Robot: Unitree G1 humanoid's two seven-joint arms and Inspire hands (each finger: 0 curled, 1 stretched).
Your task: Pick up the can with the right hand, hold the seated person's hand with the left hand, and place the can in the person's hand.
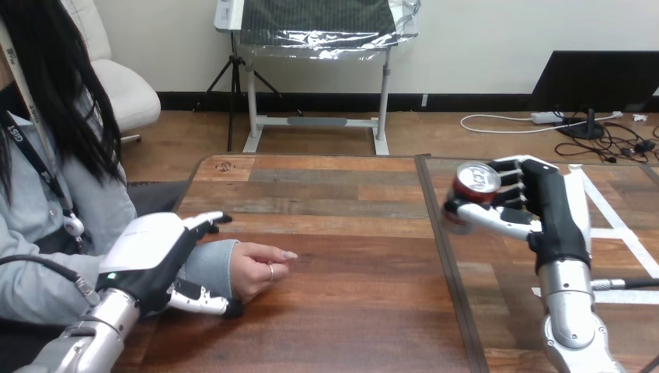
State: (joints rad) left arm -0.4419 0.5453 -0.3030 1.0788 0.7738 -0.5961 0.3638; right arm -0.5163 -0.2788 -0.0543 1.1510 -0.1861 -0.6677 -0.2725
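At the left, the left hand (151, 252) is clasping the person's wrist (211, 264), its fingers (208, 221) curling over the sleeve from the far side and its thumb (203, 301) tucking under from the near side. Just past that grasp, the person's hand (260, 270) is resting on the table (350, 233), loosely curled, and the palm is not facing up as far as I can tell. Well apart to the right, the can (474, 185) is hanging above the table, about upright, its top seen from above. The right hand (544, 210) is grasping it, fingers wrapping the far side and thumb pressing across the near side.

The step in hand, as I am reading it, is carrying the can leftward to the person's hand. Doing it well is probably meaning this: the left hand is holding the wrist gently and steadily, giving a fixed target without squeezing. The right hand is travelling high enough for the can to clear the table, then coming down beside the person's hand rather than on top of it. The can is wanting keeping level on the way, so that it is arriving upright in the palm. The person's hand is needing to open and turn up first, and letting go before it is closing round the can is risking a drop and a roll
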